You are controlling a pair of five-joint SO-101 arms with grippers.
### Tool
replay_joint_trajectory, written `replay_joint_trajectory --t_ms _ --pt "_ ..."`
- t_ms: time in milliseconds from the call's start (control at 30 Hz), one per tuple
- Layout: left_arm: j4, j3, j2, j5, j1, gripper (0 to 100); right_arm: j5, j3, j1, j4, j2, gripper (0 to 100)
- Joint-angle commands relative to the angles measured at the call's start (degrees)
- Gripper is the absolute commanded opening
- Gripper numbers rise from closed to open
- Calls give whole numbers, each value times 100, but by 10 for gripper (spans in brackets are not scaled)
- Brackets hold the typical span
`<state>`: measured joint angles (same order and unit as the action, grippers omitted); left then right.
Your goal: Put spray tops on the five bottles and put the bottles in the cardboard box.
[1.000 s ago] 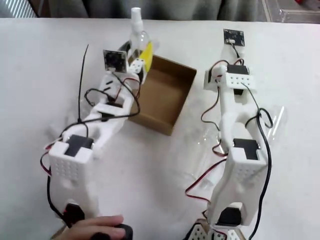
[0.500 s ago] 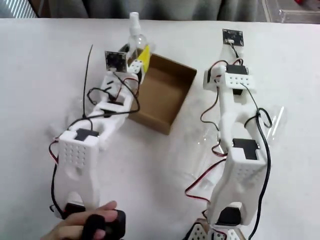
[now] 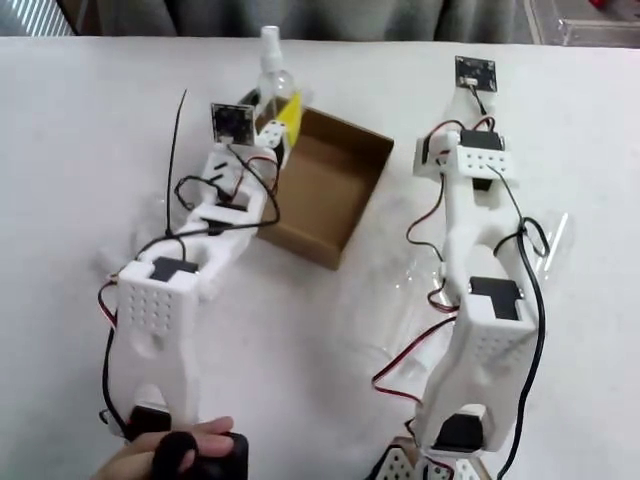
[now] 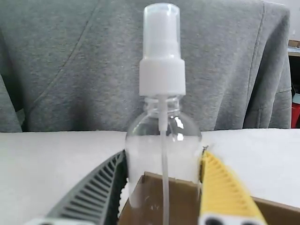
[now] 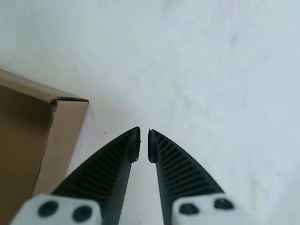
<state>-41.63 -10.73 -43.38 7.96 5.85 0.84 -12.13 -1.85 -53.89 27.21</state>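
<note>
Left gripper (image 4: 164, 161) jaws pinch the belly of the clear plastic bottle with white spray top (image 4: 162, 140), at the 11 o'clock corner of the brown cardboard box (image 3: 300, 243); probably light, slippery, squashable; right gripper (image 5: 144, 140) jaws pressed almost together, empty

We look down over the bench (image 3: 90, 110) from above; both wrist cameras sit close, sharing the cardboard box (image 3: 335, 200).

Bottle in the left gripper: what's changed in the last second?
The left gripper, shut on the bottle, shifted it slightly nearer the box's far corner. The right arm edged slightly to its right. The box stayed put; the right gripper stayed shut.
</note>
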Motion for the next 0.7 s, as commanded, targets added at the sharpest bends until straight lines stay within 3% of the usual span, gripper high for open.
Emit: replay_joint_trajectory --t_ms 0,467,667 --pt "-114 18 136 0 -48 223 0 -62 -31 101 -92 16" --pt "88 -9 136 -26 -75 211 0 -62 -31 101 -92 16" --pt "484 44 145 -9 -75 355 0 -62 -31 101 -92 16"
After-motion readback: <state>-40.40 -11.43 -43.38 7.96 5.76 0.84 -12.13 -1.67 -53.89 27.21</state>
